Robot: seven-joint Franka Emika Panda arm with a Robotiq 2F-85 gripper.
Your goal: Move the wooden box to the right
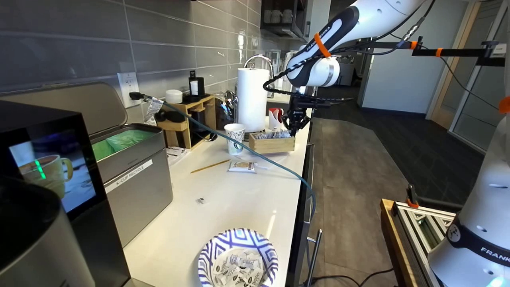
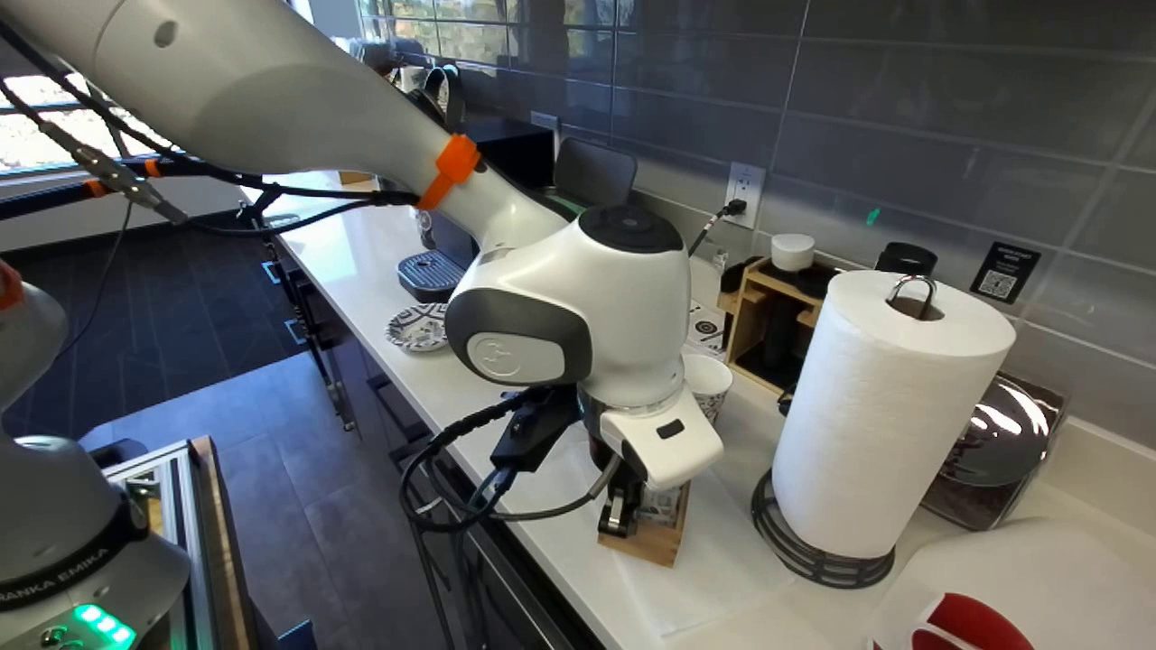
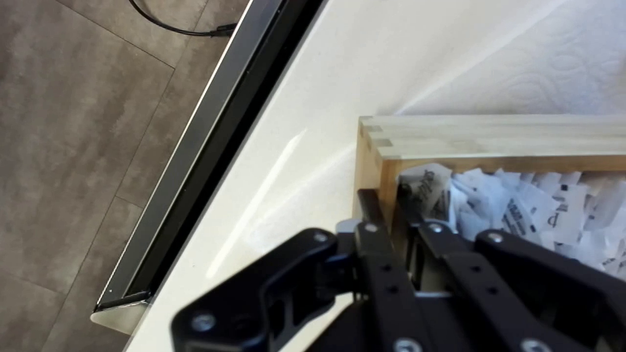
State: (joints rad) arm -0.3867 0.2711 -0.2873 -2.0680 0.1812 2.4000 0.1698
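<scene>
One box wall (image 3: 388, 180) w/in pincer (image 3: 390, 208)

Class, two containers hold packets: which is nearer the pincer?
The wooden box: the pincer straddles its end wall, while the blue-patterned dish sits farther off.

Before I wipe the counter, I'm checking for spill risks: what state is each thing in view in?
Box: open-topped, holding packets
Gripper: shut on the box's end wall
Bin: lid up, green liner showing
Cup: upright, contents hidden
Plate: holding loose packets
Towel roll: upright
Plug: in the outlet
Screen: lit
</scene>
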